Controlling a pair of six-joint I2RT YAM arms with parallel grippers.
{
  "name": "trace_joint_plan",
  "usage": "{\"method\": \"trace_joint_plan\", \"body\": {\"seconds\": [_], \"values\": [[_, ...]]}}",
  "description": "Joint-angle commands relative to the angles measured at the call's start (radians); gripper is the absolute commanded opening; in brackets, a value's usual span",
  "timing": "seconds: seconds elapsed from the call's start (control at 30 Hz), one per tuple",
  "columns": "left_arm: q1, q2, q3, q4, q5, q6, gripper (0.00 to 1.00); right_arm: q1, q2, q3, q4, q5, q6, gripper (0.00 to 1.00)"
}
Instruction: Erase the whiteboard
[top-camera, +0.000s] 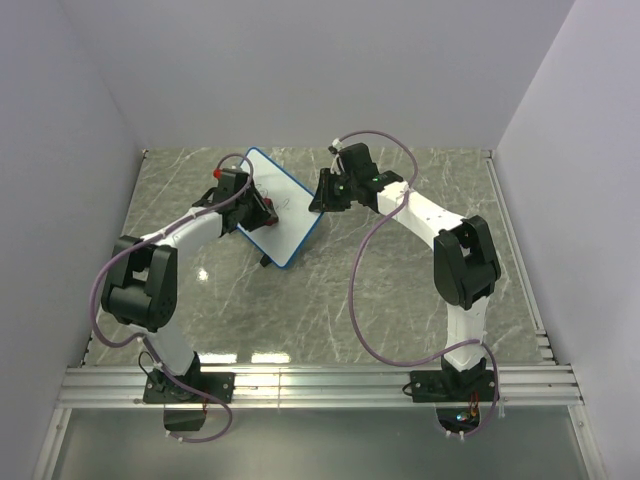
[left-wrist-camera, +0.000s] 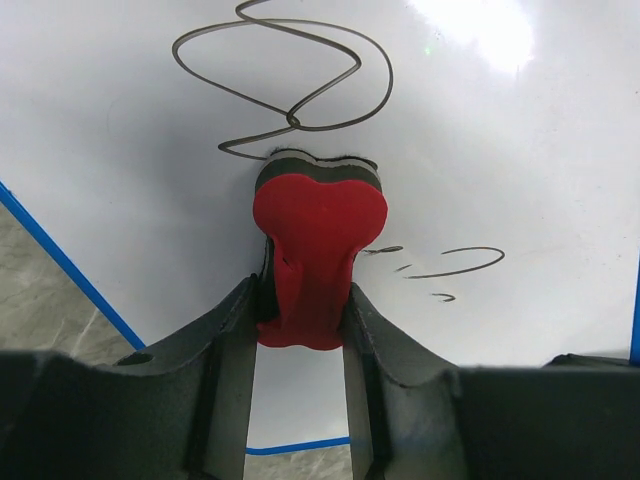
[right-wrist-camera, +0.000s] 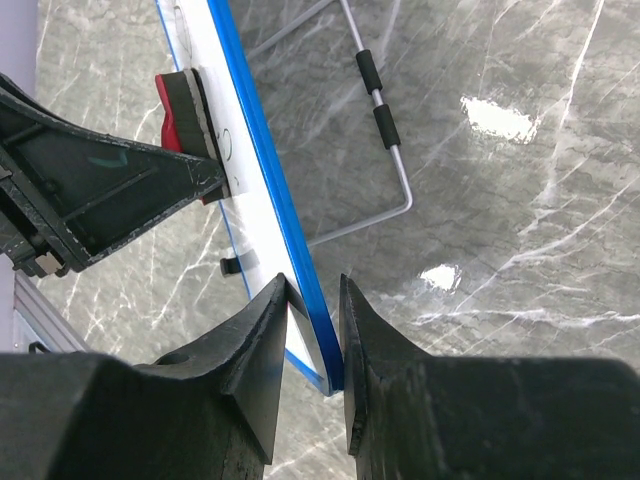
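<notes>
The whiteboard (top-camera: 292, 222), white with a blue rim, stands tilted up off the table at the back centre. A black scribble (left-wrist-camera: 290, 80) loops across its face, with a few short strokes (left-wrist-camera: 450, 262) lower right. My left gripper (left-wrist-camera: 305, 300) is shut on a red-and-black eraser (left-wrist-camera: 318, 240), whose dark pad presses on the board just below the scribble. My right gripper (right-wrist-camera: 315, 300) is shut on the whiteboard's blue rim (right-wrist-camera: 262, 150), one finger on each side of its right edge. From that side the eraser (right-wrist-camera: 180, 110) and left gripper's fingers (right-wrist-camera: 100, 190) show against the board.
A wire stand (right-wrist-camera: 385, 150) with black sleeves props the board from behind. Grey marble tabletop (top-camera: 400, 290) lies all round, walled at left, back and right. An aluminium rail (top-camera: 320, 385) runs along the near edge by the arm bases.
</notes>
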Motion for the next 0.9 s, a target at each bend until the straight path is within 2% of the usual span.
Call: {"method": "trace_joint_plan", "body": {"seconds": [0.0,0.17,0.33,0.53,0.7,0.87], "values": [[-0.009,0.128,-0.069,-0.114,-0.120,0.065,0.00,0.089,0.011,-0.002,-0.164,-0.035,0.022,0.00],[-0.033,0.093,-0.099,-0.083,-0.044,0.094,0.00,0.087,0.011,0.007,-0.156,-0.038,0.036,0.00],[-0.182,0.105,0.075,-0.167,0.012,0.133,0.00,0.089,0.008,-0.010,-0.142,-0.040,0.045,0.00],[-0.256,0.155,0.230,-0.218,0.088,0.087,0.00,0.087,0.001,-0.016,-0.147,-0.031,0.043,0.00],[-0.238,0.226,0.367,-0.287,0.050,0.094,0.00,0.089,-0.024,-0.056,-0.136,-0.032,0.045,0.00],[-0.120,0.264,0.379,-0.316,0.056,0.080,0.00,0.090,-0.048,-0.082,-0.137,-0.025,0.040,0.00]]}}
